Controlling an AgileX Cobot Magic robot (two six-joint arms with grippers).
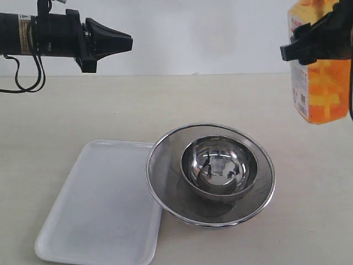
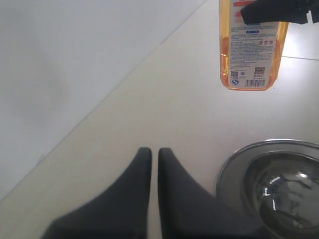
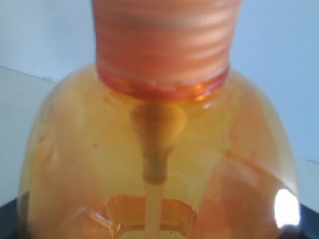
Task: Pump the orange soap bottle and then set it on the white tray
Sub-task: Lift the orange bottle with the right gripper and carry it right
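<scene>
The bottle (image 1: 322,83) hangs in the air at the right, well above the table, gripped at its body by the right gripper (image 1: 302,48). The left gripper (image 1: 126,41) is closed, empty and well apart from it. I think it should press the pump straight down. The tray (image 1: 83,221) lies just beside the strainer (image 1: 165,165).

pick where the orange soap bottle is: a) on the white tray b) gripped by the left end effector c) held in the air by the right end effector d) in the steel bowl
c, the right end effector grips the orange soap bottle clear above the table; the left end effector is shut on nothing.
</scene>
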